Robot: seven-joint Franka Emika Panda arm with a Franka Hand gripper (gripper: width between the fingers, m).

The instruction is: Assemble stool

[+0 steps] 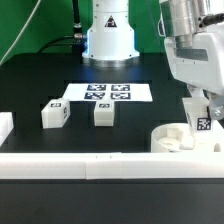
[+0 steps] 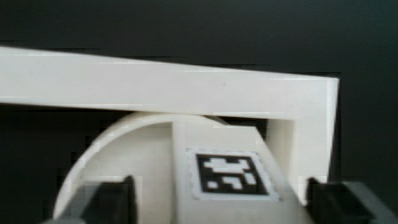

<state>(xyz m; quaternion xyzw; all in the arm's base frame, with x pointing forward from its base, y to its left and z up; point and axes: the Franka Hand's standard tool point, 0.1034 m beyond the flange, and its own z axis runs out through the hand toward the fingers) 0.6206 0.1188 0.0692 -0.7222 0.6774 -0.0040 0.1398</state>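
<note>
Against border rail braces seat from turning; straddles upright leg with gripper, clamped or slack impossible to tell

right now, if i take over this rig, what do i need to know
Hand: its fingers flank one leg; I cannot tell whether they grip it.
Seat: at the exterior view's right, in the corner of the border rails, with that leg standing on it.
Two other legs: loose on the table, near the marker board.
Done: one leg is at the seat; whether it is fully fixed is unclear.
Left: the two loose legs.
</note>
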